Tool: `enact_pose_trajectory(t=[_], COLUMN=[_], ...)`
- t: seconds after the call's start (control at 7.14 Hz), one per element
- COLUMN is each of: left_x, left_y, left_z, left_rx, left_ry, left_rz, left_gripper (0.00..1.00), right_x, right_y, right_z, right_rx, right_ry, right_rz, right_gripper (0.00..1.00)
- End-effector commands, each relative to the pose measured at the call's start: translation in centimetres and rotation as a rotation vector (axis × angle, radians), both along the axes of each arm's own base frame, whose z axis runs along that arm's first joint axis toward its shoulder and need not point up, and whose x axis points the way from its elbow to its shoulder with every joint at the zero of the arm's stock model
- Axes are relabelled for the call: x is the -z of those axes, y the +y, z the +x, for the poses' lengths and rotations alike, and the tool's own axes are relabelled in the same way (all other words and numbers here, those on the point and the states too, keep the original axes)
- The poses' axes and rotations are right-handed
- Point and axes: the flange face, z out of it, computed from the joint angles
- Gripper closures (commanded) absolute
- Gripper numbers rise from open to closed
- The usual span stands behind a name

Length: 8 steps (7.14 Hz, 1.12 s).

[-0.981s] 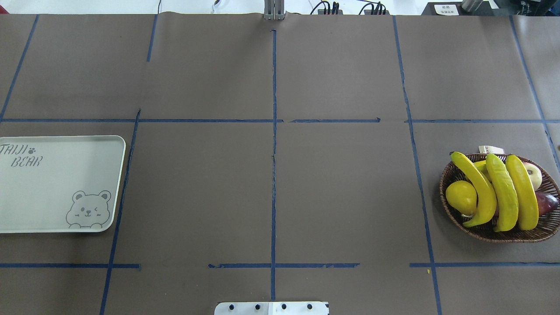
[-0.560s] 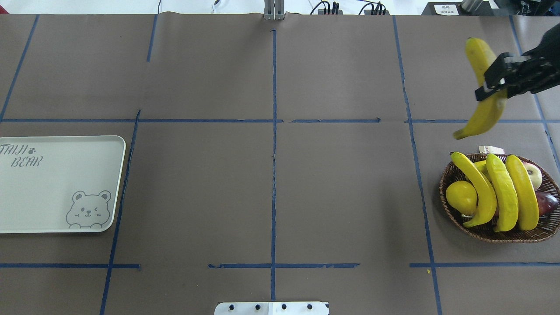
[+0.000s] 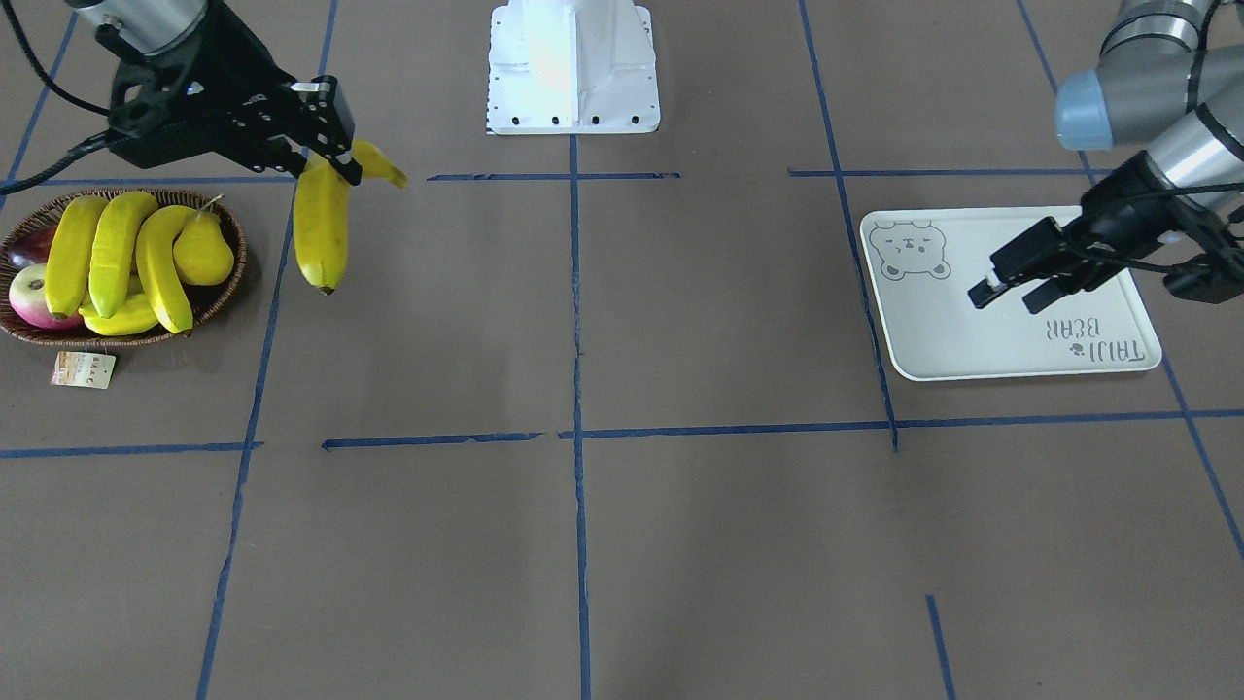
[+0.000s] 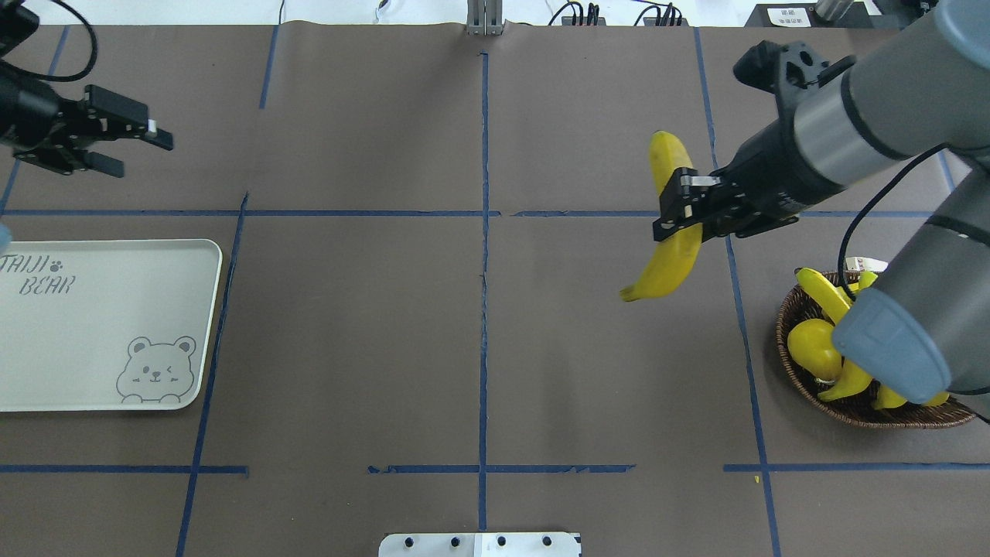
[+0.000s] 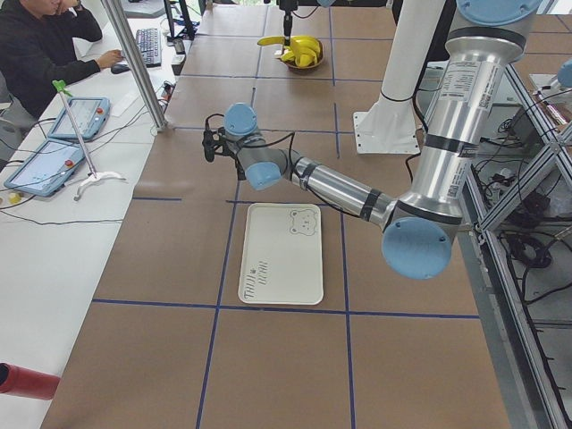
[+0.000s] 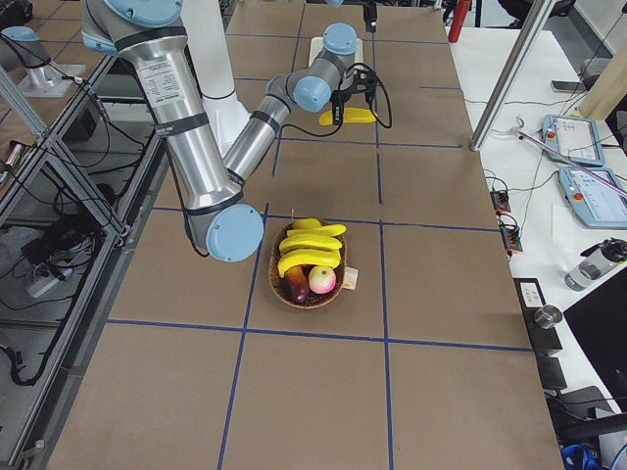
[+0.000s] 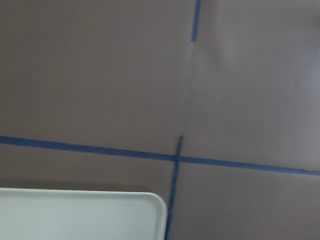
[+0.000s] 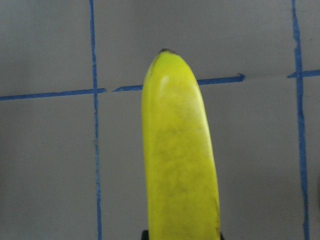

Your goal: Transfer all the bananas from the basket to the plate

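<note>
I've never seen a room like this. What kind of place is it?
Probably a robot lab: a left arm and right arm over a table gridded with blue tape, and a person sitting beside tablets.

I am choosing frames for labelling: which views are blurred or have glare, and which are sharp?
Left wrist view: soft all over, tape lines and the plate corner smeared. Right wrist view: the close banana looks slightly soft, the tape lines behind it clearer. Front-facing view: sharp, but the white robot base is washed out by glare. Overhead view: sharp, evenly lit.
</note>
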Motion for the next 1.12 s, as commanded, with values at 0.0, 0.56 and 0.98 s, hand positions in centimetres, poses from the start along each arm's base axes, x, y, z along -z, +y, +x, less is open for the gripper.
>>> enact_pose_trajectory(t=[0.0, 0.56, 0.98], left_x=[11.2, 19.8, 22.4], left_y=[1.2, 5.6, 8.0], left_z=[6.5, 15.1, 17.9], left_rx=[-0.013, -0.079, -0.14], left_ry=[0.181, 0.286, 0.319], left_rz=[-0.099, -0.094, -0.087], left_gripper=[0.0, 0.01, 0.01], right_x=[1.9, 7.0, 7.9], right_y=[2.8, 5.8, 5.8], right_z=[-6.1, -12.7, -13.2], right_rx=[-0.009, -0.045, -0.043], right_ry=[-0.152, -0.197, -0.207], right_rz=[0.061, 0.119, 0.12], right_gripper=[0.99, 0.99, 0.99])
